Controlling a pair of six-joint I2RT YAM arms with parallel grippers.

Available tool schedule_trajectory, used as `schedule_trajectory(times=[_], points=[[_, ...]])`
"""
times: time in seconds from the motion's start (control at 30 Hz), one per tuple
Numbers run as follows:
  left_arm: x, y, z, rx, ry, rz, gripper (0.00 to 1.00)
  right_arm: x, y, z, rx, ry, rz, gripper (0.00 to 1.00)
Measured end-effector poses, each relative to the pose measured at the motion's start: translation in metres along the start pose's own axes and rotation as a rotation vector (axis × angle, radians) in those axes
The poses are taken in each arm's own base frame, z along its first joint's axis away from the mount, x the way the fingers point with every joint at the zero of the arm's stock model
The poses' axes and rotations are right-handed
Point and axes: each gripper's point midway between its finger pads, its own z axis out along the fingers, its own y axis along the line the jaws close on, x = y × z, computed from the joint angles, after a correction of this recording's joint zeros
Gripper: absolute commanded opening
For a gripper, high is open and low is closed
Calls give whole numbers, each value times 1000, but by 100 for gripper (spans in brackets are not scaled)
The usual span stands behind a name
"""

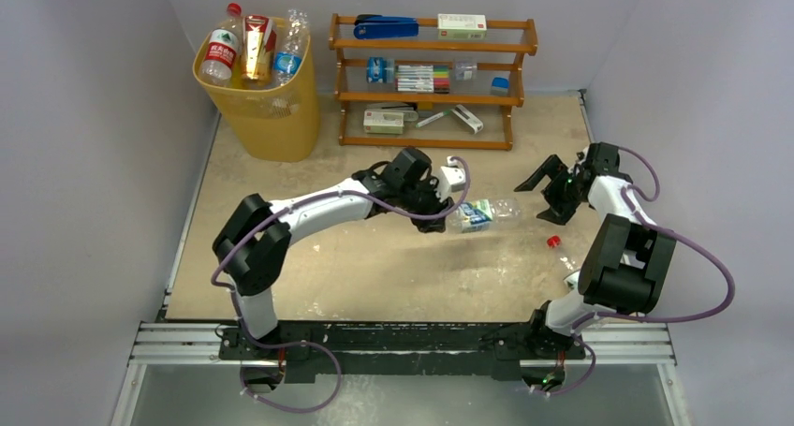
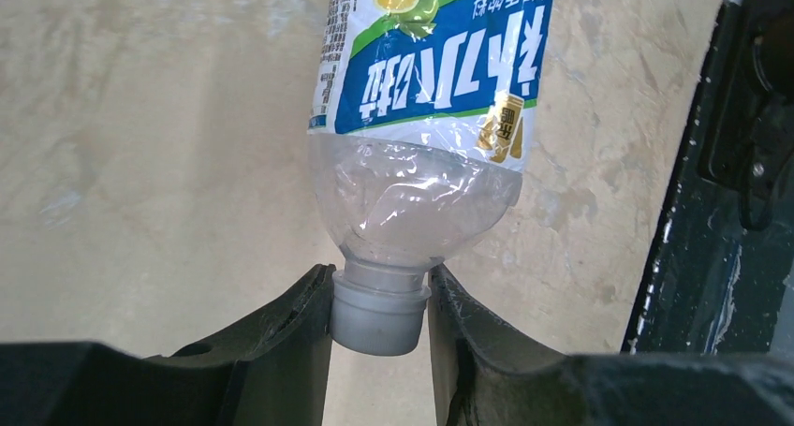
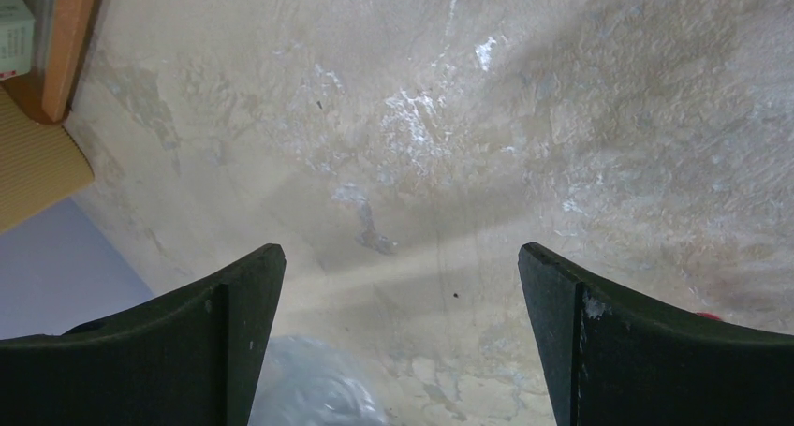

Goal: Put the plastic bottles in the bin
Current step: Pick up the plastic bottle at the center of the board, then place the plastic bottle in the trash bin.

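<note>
1. Beige scuffed surface (image 1: 374, 267) carries the yellow bin (image 1: 272, 117) at its far left corner, bottles (image 1: 223, 51) standing inside.
2. Left hand (image 1: 448, 206) clenches the grey cap (image 2: 379, 323) of a clear blue-labelled bottle (image 1: 482, 213) near the middle.
3. Right hand (image 1: 540, 199) is spread wide, empty, near the right edge.

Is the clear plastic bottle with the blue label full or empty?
Empty: the clear plastic bottle is crumpled, no liquid visible inside.

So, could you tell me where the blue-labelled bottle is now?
The bottle is mid-table in the top view, cap pinched by the left gripper, open right gripper beside it.
</note>
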Motion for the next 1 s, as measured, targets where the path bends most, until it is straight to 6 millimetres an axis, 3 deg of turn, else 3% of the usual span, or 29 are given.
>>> schedule_trajectory(times=[0.13,0.27,0.67,0.9,1.0], points=[[-9,22,-19,-76,-37,-54,30,-2,6,-2,-24,-5,-8,97],[-25,49,-54,-159,-109,-118,31,-4,10,-4,-41,-16,-17,97],[-76,135,-205,-443,-418,-287,32,-9,24,-10,-107,-43,-42,97],[-81,179,-287,-573,-596,-403,32,-5,30,-9,-126,-31,-50,97],[-79,204,-337,-651,-708,-469,32,-4,33,-9,-137,-29,-55,97]])
